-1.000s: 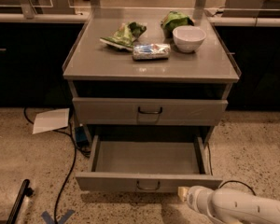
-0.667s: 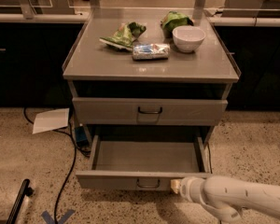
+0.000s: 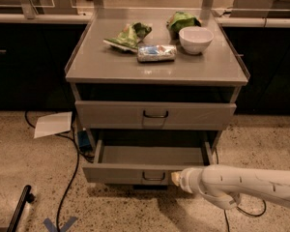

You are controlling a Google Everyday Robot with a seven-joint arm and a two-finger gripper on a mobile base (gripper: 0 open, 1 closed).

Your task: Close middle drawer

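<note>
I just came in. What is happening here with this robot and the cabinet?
The robot's arm reaches in from the right. Its gripper is at the front of the middle drawer, just right of the handle. That drawer stands pulled out and looks empty; it is not yet pushed in. The drawer above looks shut. A white bowl and snack packets lie on the cabinet top.

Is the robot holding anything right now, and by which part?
No, nothing. The pincer is at the front of the open middle drawer, just right of its handle, but no hold on anything shows.
</note>
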